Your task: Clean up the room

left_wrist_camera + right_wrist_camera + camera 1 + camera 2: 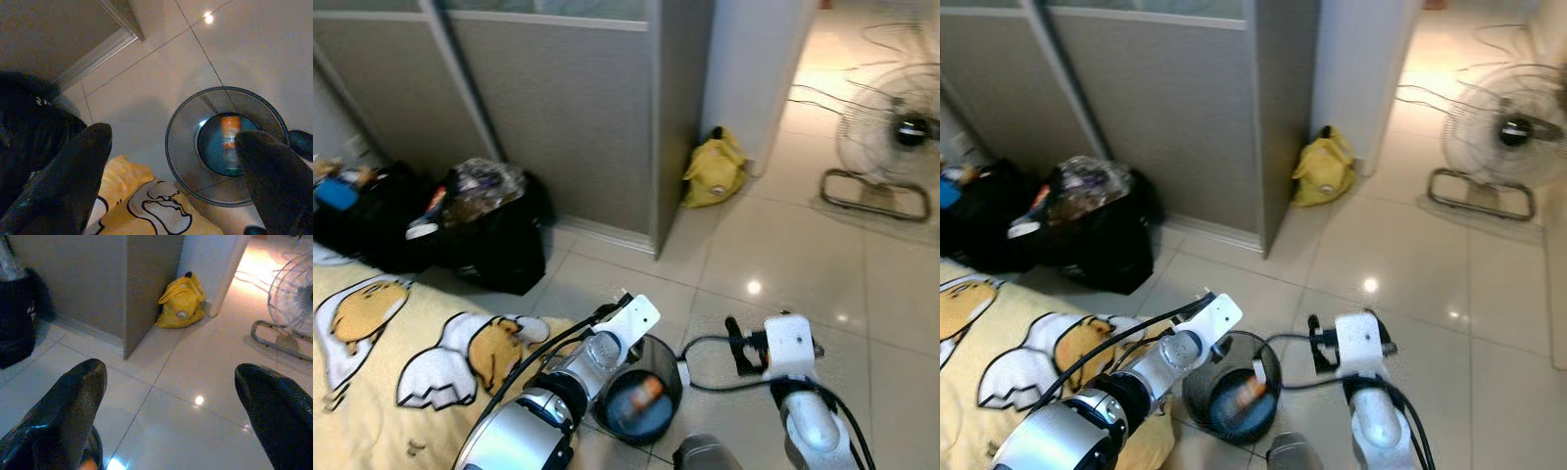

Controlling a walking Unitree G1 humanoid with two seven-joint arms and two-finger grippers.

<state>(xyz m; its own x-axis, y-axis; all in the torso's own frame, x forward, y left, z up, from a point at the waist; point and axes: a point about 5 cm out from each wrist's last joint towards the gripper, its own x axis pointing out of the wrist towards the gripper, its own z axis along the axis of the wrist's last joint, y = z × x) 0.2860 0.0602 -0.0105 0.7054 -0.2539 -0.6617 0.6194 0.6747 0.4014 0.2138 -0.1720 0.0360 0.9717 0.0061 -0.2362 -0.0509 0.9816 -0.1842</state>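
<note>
A small round dark waste bin stands on the tiled floor just in front of me, with an orange item lying blurred at its bottom. My left gripper hangs above the bin's edge, open, with nothing between its fingers. My right gripper is held to the right of the bin, also open and empty, pointing over the floor toward a yellow bag that slumps against the corner of the grey partition.
A yellow blanket with cartoon prints lies at lower left beside the bin. Black bags stuffed with rubbish sit against the grey partition. A floor fan with a trailing cable stands at far right on the open tiles.
</note>
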